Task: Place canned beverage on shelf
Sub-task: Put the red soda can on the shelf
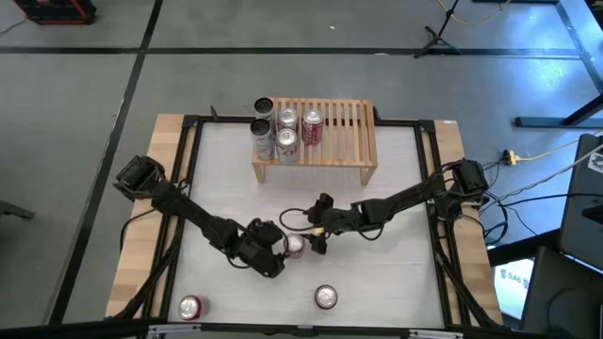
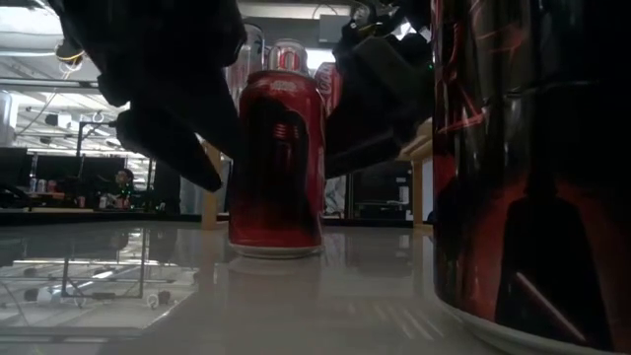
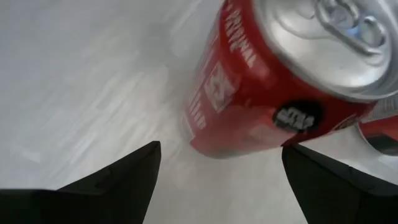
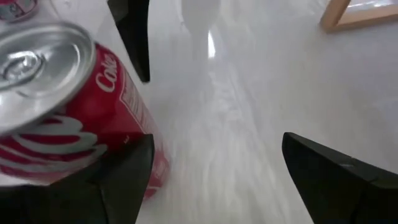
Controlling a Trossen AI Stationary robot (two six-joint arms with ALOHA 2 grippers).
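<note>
Look at the high view: your shelf [image 1: 330, 137] sits in the upper middle of the frame, near the far edge of the white bench [image 1: 396, 198], and its slatted top already carries several cans [image 1: 287, 132] grouped at its left end, with the right part of the slats bare. Just below the centre of the frame a red can [image 1: 296, 245] stands upright on the bench, well apart from the shelf, and both arms meet around it. Your left hand [image 1: 279, 252] comes in from the upper left and sits just beside the can, its fingers spread apart; in the left wrist view the can [image 3: 273, 81] shows between and beyond the two dark fingers [image 3: 118, 186], not clamped. Your right hand [image 1: 316, 240] reaches in from the right and sits just on the other side of the same can, fingers likewise apart; in the right wrist view the can [image 4: 68, 118] lies against one finger's side of the frame, and whether it is touching cannot be told. In the low view the can [image 2: 276, 163] stands on the bench with dark hands to either side. Two more cans stand at the bottom of the high view, one at lower left [image 1: 191, 306] and one at lower centre [image 1: 326, 298].
</note>
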